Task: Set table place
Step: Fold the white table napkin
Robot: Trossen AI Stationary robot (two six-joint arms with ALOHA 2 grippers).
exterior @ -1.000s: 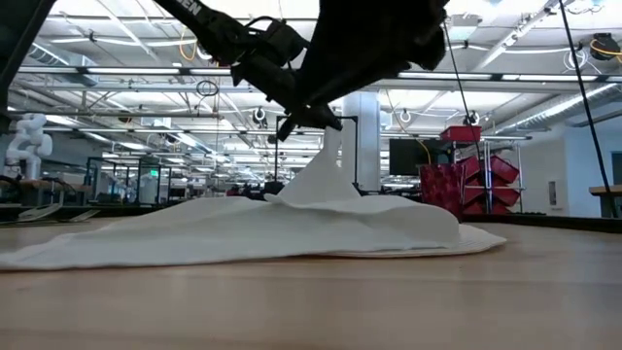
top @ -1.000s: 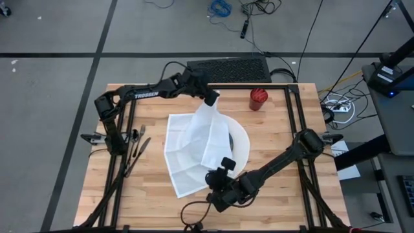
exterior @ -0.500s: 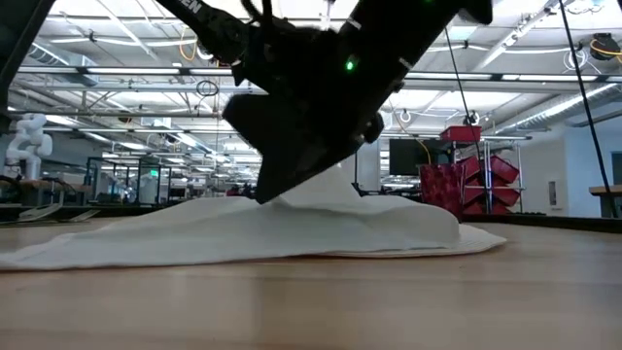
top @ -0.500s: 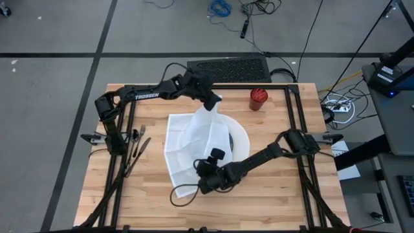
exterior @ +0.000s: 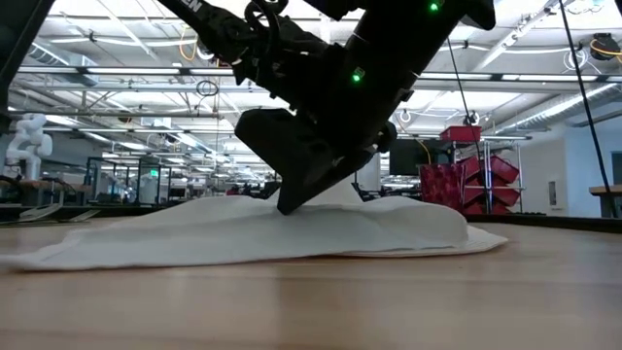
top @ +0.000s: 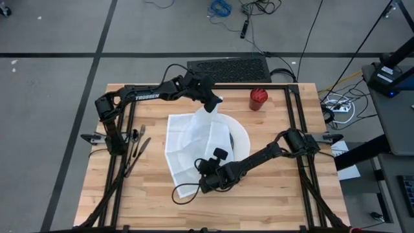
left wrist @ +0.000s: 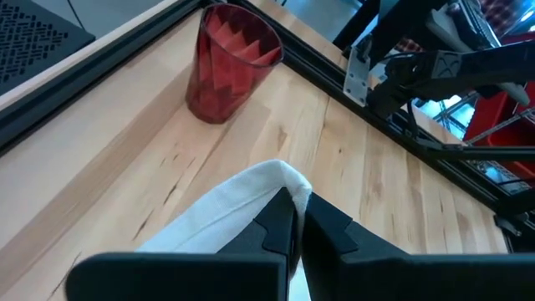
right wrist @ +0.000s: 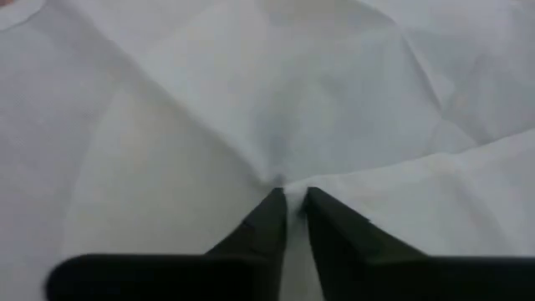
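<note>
High view: both pincers (top: 212, 103) (top: 202, 181) clamped on creased white cloth (top: 187, 139) over plank table (top: 278, 194).

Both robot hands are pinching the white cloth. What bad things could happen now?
The left gripper pinches one corner of the white cloth near the red cup; a swing could tip the cup. The cloth drapes over the white plate, so pulling might drag the plate. The right gripper has only a small pinch, which may slip.

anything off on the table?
Yes: the white cloth is rumpled and draped over the plate, hiding most of it. Left gripper holds a far corner; right gripper pinches a fold near its front.
</note>
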